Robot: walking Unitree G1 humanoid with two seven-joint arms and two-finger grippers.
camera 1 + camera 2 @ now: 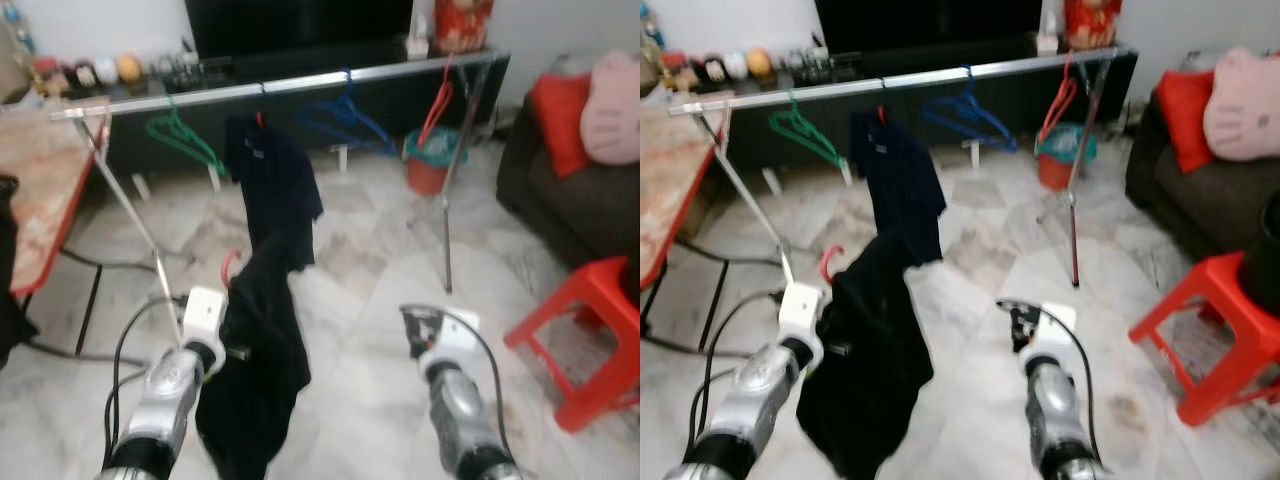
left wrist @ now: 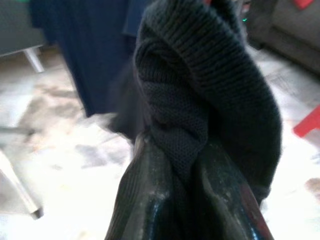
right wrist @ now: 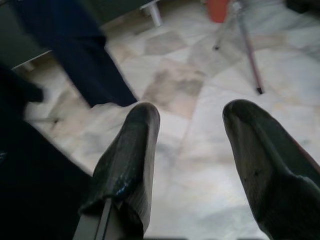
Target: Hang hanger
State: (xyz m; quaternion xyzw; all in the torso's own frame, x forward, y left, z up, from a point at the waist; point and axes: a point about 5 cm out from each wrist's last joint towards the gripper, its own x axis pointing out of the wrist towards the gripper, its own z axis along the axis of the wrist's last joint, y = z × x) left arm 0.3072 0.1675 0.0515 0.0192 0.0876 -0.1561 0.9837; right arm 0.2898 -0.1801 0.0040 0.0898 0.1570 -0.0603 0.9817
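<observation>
We see the left gripper (image 2: 187, 200) clamped on a black garment (image 1: 255, 370) that hangs from a red hanger (image 1: 230, 266); its hook pokes up just above the cloth, held low in front of the clothes rail (image 1: 300, 82), not yet on it. On the rail: a green hanger (image 1: 185, 135), a navy shirt (image 1: 272, 185), a blue hanger (image 1: 345, 118), another red hanger (image 1: 437, 108). Right gripper (image 3: 192, 150) hovers over the marble floor (image 1: 370, 270), fingers (image 3: 132, 150) apart, holding nothing. A red stool (image 1: 590, 330) stands to the right
</observation>
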